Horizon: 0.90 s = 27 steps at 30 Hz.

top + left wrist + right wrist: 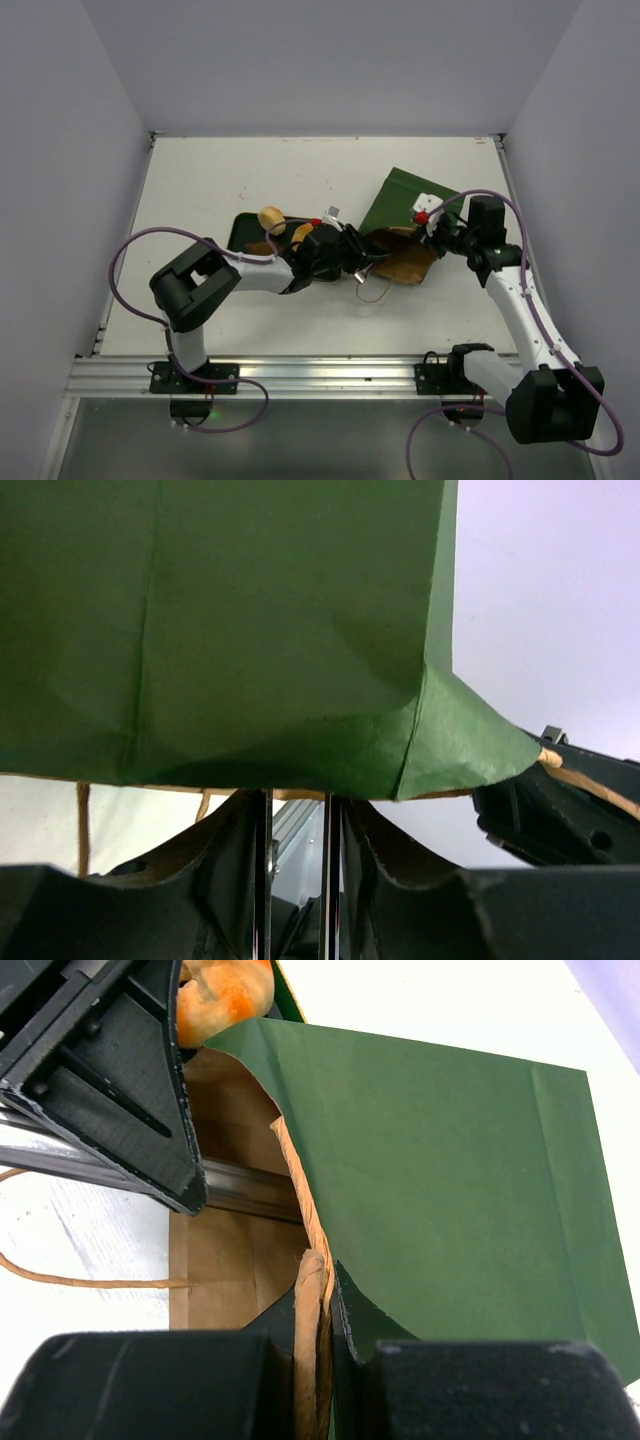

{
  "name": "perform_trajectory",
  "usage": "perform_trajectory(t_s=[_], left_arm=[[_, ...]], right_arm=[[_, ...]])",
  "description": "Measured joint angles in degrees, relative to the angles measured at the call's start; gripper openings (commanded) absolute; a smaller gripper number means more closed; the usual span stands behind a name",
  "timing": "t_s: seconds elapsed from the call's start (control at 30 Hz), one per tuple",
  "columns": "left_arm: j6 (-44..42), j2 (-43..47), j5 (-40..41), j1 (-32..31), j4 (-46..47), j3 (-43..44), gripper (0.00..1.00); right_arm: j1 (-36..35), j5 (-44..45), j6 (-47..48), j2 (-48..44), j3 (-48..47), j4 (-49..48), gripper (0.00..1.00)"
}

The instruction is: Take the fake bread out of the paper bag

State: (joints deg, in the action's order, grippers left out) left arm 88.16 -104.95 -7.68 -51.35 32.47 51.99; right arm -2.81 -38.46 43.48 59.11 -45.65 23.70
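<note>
Perhaps bread (225, 990), half-hidden beside paper bag (450, 1180)

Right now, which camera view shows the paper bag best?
Top external: the paper bag shows nearly whole, green outside, brown inside. Left wrist shows mostly a green wall; right wrist, one green side and brown rim.

The paper bag (400, 200) is matt dark green paper outside, lightly creased, and rough brown kraft paper inside. Its handle (100, 1281) is thin twisted tan string. The tongs (266, 880) are bright polished metal that mirrors what is around them. The bread piece (225, 990) looks dull and pitted, tan blotched with orange. The right gripper (322, 1345) is matt black plastic with a faintly grainy face. The table (200, 180) is flat matt white.
</note>
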Motion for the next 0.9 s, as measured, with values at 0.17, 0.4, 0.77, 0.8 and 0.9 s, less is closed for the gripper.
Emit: perform_trajectory(t_s=[0.17,0.4,0.77,0.8,0.9], left_arm=[[1.2,-0.9,1.0,-0.3,-0.1,1.4,0.45],[2.3,-3.1,2.2,-0.5,-0.5,3.8,0.47],[2.8,-6.8,2.4,-0.6,-1.7,7.7,0.48],[2.8,-7.3,2.4,-0.6,-1.9,8.3,0.48],[2.8,-8.4,2.4,-0.6,-2.6,9.9,0.48]], right_arm=[[0.0,0.0,-0.2,0.0,0.0,-0.2,0.06],[0.0,0.0,-0.4,-0.4,0.0,-0.4,0.06],[0.0,0.3,-0.4,-0.4,0.0,-0.6,0.06],[0.0,0.4,-0.4,-0.4,0.0,-0.6,0.06],[0.1,0.4,-0.4,-0.4,0.1,-0.6,0.06]])
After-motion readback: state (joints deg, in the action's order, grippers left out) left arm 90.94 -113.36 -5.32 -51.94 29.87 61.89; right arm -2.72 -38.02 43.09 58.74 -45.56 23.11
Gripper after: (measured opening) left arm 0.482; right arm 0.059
